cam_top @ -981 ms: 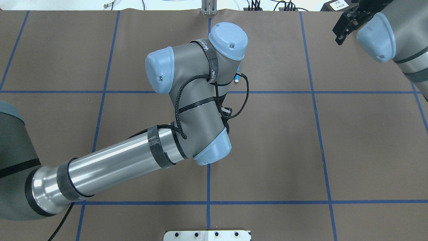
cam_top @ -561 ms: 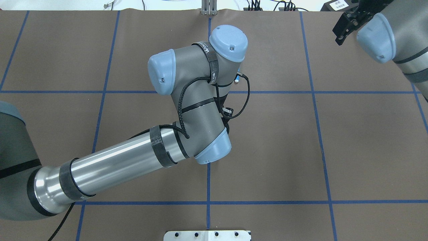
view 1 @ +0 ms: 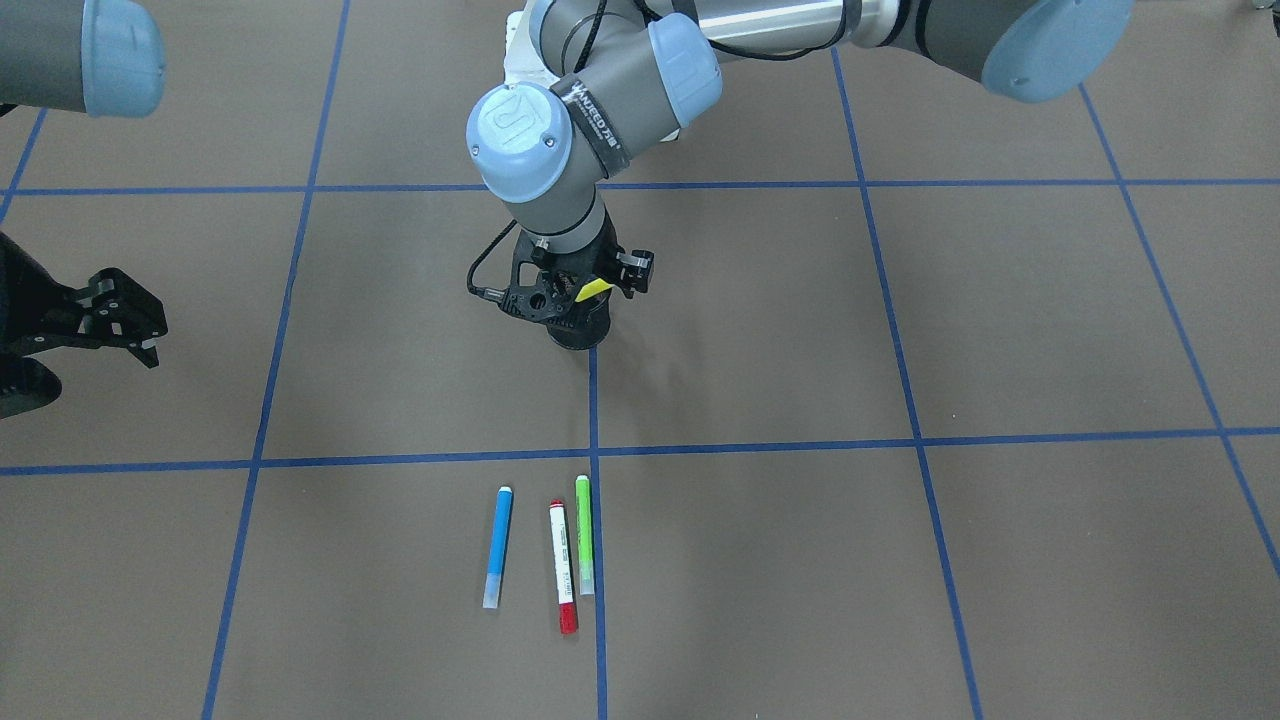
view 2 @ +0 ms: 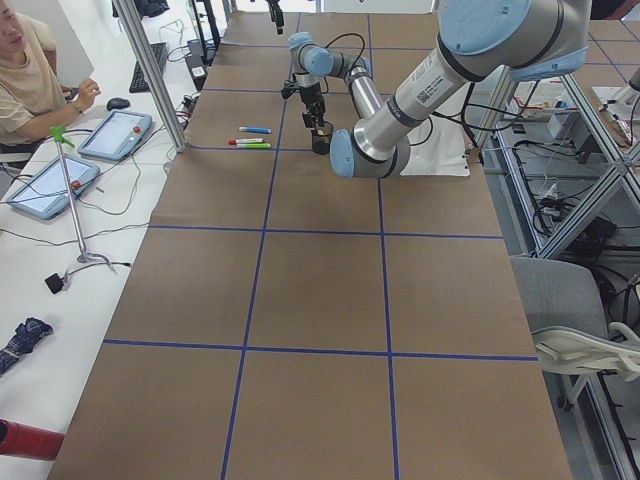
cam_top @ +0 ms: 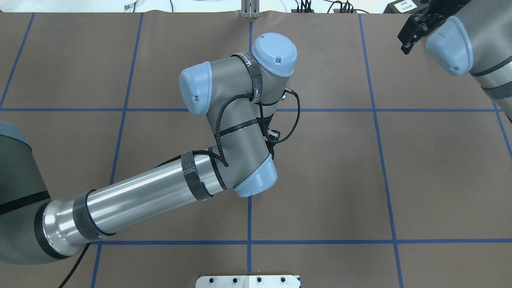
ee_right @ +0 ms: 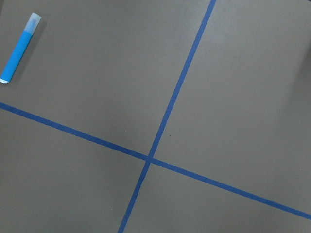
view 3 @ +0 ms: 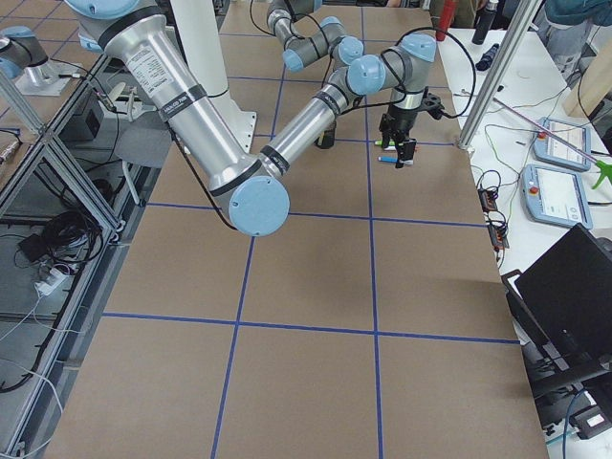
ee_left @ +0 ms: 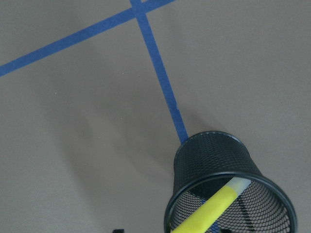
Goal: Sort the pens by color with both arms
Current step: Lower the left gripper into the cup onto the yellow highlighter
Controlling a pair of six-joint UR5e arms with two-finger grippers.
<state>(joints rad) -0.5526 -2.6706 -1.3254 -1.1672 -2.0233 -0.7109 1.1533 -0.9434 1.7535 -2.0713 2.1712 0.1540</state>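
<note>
Open over yellow pen (view 1: 592,290) in mesh cup (ee_left: 214,160), left claw (view 1: 580,300); right claw (view 1: 148,335) spread.

mesh cup (view 1: 580,332) on a tape line (view 1: 594,400) mid-table, under my left gripper (view 1: 572,292) | yellow pen (ee_left: 209,211) tilted, lower end inside cup | three loose pens (view 1: 563,555) side by side beyond cup | my right gripper (view 1: 140,325) well off to their right

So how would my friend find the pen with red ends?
On the brown table covering with blue tape lines, find the black mesh cup near the middle. Three pens lie past it, away from the robot. Between the blue pen and the light green pen is the white-barrelled pen, the only one with red ends.
</note>
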